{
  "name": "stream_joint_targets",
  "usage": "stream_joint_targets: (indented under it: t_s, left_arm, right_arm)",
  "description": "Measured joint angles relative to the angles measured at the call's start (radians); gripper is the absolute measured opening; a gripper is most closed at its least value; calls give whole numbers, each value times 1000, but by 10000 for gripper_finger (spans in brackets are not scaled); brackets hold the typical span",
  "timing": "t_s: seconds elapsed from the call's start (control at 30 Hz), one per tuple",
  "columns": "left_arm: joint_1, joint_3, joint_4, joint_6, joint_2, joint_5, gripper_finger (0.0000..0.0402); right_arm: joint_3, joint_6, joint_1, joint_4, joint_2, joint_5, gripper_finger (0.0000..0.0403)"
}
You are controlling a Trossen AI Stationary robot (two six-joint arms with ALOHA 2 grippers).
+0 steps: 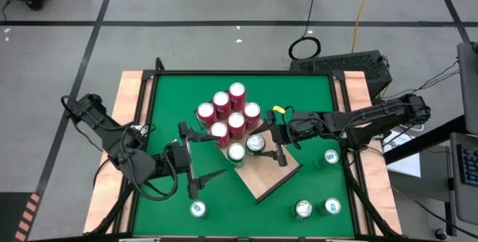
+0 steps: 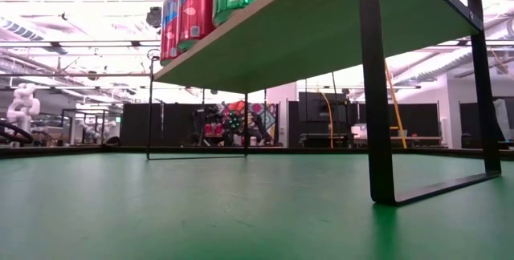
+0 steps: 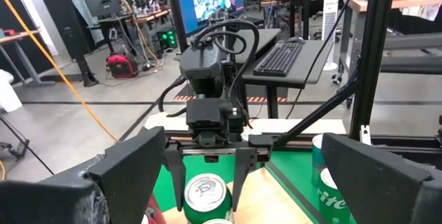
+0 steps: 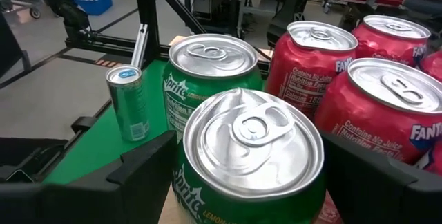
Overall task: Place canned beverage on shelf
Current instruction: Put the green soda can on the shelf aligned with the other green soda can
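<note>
The shelf (image 1: 267,176) is a light wood board on black legs (image 2: 376,91), standing on the green table. Several red cans (image 1: 228,111) and a green can (image 1: 236,152) stand on it. My right gripper (image 1: 263,143) comes from the table's right and is open around a second green Sprite can (image 4: 252,148) at the board's right side, next to the others. My left gripper (image 1: 202,160) is wide open and empty just left of the shelf, facing the cans. My right gripper has the green can's side wall (image 4: 181,175) between its two open fingers, just below the rim. The fingers (image 3: 240,172) come level from the table's right, one on each side. The can stands upright; the can itself hides its base.
Loose cans stand on the table: one at the near left (image 1: 198,209), two at the near right (image 1: 303,209) (image 1: 332,207), one at the right (image 1: 331,156). The bare board's near corner (image 1: 258,193) is free. The table has wooden side rails (image 1: 128,107).
</note>
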Motion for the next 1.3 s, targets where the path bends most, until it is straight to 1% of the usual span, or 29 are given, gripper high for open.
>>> stream_joint_targets:
  t_s: [0.3, 0.6, 0.9, 1.07, 1.2, 1.3]
  left_arm:
    - [0, 0, 0, -6, 0, 0, 389]
    - [0, 0, 0, -5, 0, 0, 389]
    - [0, 0, -7, -1, 0, 0, 389]
    - [0, 0, -14, -1, 0, 0, 389]
    - [0, 0, -30, -6, 0, 1, 389]
    - [0, 0, -36, -6, 0, 1, 389]
  right_arm:
    - [0, 8, -2, -3, 0, 1, 321]
    - [0, 8, -1, -2, 2, 3, 352]
    - [42, 22, 8, 5, -39, 6, 354]
    - [58, 12, 33, -68, -92, 69, 354]
    - [58, 10, 74, -145, -161, 172, 354]
    - [58, 36, 107, -220, -202, 212, 354]
